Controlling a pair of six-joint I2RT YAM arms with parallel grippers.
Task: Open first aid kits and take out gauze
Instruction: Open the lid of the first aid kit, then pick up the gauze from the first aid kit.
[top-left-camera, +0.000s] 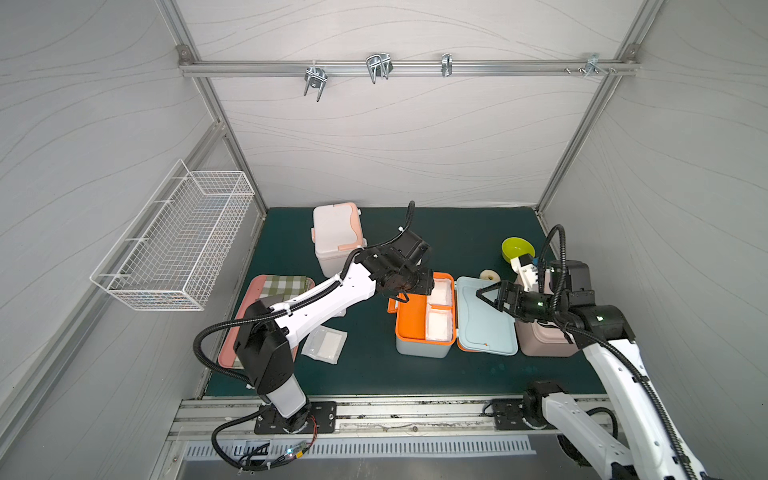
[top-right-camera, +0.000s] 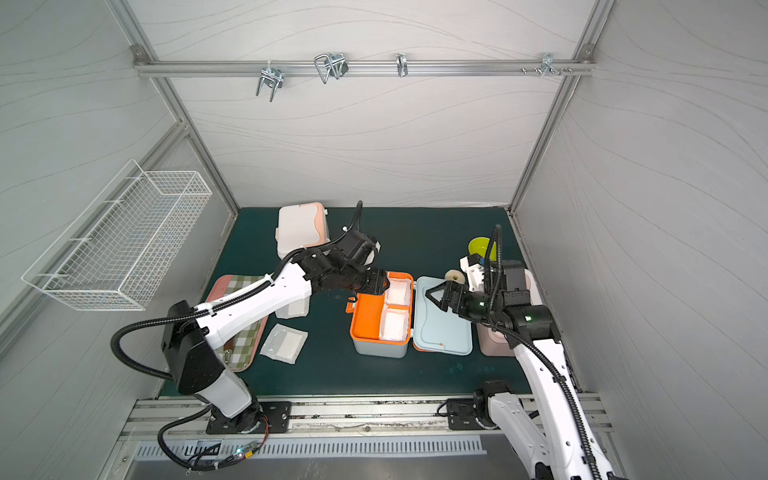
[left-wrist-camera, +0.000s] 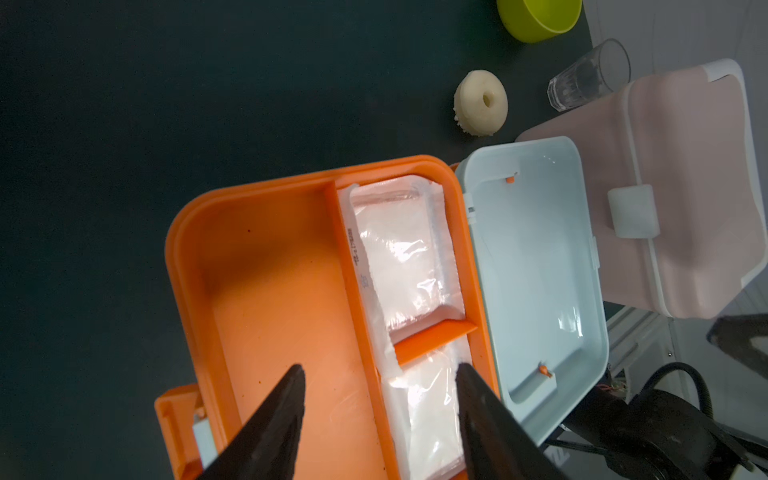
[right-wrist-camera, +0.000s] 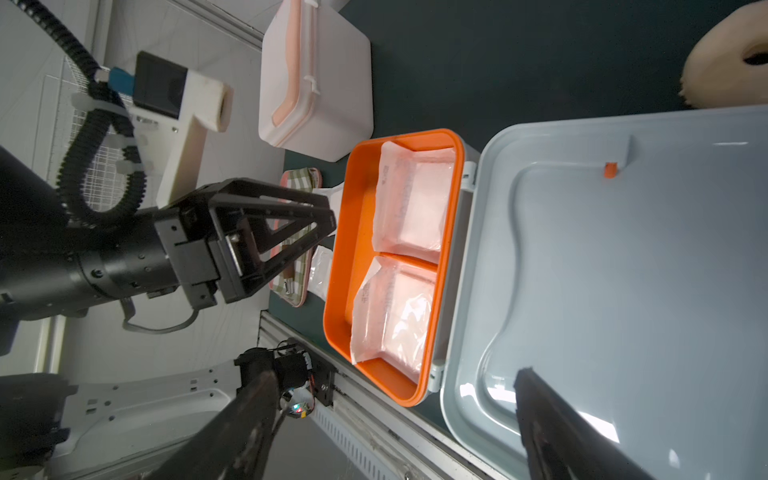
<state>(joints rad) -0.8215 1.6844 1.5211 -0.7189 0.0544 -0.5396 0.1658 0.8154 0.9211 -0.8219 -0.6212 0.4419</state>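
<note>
The pale blue first aid kit (top-left-camera: 422, 350) stands in the middle with its lid (top-left-camera: 484, 320) laid flat open to the right. Its orange tray (left-wrist-camera: 270, 291) holds two gauze pouches (left-wrist-camera: 403, 253) (left-wrist-camera: 428, 411), one in each small compartment. My left gripper (left-wrist-camera: 380, 370) hangs open just above the tray, its fingers straddling the nearer pouch and the divider. My right gripper (right-wrist-camera: 395, 374) is open over the blue lid, holding nothing. Two gauze pouches lie loose on the mat. The white kit (top-left-camera: 336, 237) at the back and the pink kit (left-wrist-camera: 685, 187) under my right arm are both closed.
A pink tray with checked cloth (top-left-camera: 266, 291) lies at the left, partly under my left arm. A green bowl (top-left-camera: 517, 249), a cream foam ring (top-left-camera: 489, 275) and a clear glass (left-wrist-camera: 588, 75) sit behind the blue lid. A wire basket (top-left-camera: 178, 249) hangs on the left wall.
</note>
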